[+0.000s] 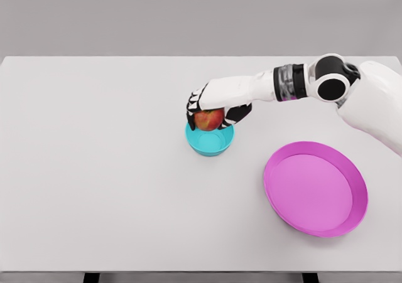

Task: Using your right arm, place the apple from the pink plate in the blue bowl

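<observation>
Your right hand (217, 107) had fingers curled around apple (209, 119), over blue bowl (210, 142) mid-table (94, 170); pink plate (315, 187) near right front corner.

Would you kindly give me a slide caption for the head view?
Right hand holds the apple over the blue bowl; pink plate sits empty.

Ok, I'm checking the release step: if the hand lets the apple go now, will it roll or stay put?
The apple looks round and smooth, so it would probably roll on a flat surface. Here the right hand holds it right over the bowl, whose curved wall should likely catch it. The bowl looks small and light, so it might shift.
</observation>
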{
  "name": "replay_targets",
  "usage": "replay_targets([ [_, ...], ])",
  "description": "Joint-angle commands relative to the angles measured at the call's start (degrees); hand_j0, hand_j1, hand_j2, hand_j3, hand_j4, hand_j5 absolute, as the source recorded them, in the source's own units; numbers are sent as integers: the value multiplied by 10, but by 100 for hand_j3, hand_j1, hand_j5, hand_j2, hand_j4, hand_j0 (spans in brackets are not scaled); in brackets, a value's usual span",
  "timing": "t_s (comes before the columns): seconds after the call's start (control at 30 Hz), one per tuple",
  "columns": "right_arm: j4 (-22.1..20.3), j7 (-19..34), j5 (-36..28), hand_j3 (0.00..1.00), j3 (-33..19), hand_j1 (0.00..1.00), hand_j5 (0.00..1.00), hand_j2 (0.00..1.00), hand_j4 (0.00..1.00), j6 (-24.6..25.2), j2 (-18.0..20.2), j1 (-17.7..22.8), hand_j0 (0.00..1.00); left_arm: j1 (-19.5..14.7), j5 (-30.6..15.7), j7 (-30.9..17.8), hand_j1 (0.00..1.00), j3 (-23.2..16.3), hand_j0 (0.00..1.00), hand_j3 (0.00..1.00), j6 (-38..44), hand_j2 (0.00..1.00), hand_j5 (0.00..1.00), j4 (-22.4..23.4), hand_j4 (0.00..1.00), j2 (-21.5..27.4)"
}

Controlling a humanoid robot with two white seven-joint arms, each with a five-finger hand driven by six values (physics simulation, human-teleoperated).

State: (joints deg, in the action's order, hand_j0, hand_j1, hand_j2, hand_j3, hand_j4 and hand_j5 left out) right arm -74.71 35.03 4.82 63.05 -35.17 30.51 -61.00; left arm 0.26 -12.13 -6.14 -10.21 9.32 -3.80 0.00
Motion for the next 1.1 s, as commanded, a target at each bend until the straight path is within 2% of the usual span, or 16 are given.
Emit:
replay_targets([
  [0.0,-33,0,-3,85,0,85,85,85,85,2,15,0,85,0,0,0,100,0,100,100,0,100,100,0,100,0],
  [0.1,-54,0,-2,96,-3,96,96,96,96,2,29,0,96,0,0,0,100,0,100,100,0,100,100,0,100,0],
  [0.2,-66,0,-3,100,-7,100,100,100,100,2,44,0,100,0,0,0,100,-1,100,100,0,100,100,0,100,0],
  [0.37,-113,0,-3,100,-23,100,100,100,100,2,72,0,100,0,0,0,100,0,100,100,0,100,100,0,100,0],
  [0.43,-149,0,-3,100,-23,100,100,100,100,2,82,0,100,0,0,0,100,-1,100,100,0,100,100,0,100,0],
  [0.73,-178,0,-6,100,-34,100,100,100,100,2,104,1,100,0,0,0,100,-1,100,100,0,100,100,0,100,0],
  [0.8,-194,0,-9,100,-42,100,100,100,100,2,144,1,100,0,0,0,100,-1,100,100,0,100,100,0,100,0],
  [0.83,-195,0,-10,100,-44,100,100,100,100,2,176,2,100,0,0,0,100,0,100,100,0,100,100,0,100,0],
  [0.9,-195,-9,-11,100,-44,100,100,100,100,2,205,15,100,0,0,0,100,0,100,100,0,100,100,0,100,0],
  [1.0,-195,-10,-11,100,-45,100,100,100,100,2,210,23,100,0,0,0,100,0,100,100,0,100,100,0,100,0],
  [1.03,-194,-12,-16,100,-54,100,100,100,100,2,218,30,100,0,0,0,100,-1,100,100,0,100,100,0,100,0],
  [1.07,-194,-11,-37,100,-91,100,100,100,100,2,250,58,100,0,0,0,100,0,100,100,0,100,100,0,100,0],
])
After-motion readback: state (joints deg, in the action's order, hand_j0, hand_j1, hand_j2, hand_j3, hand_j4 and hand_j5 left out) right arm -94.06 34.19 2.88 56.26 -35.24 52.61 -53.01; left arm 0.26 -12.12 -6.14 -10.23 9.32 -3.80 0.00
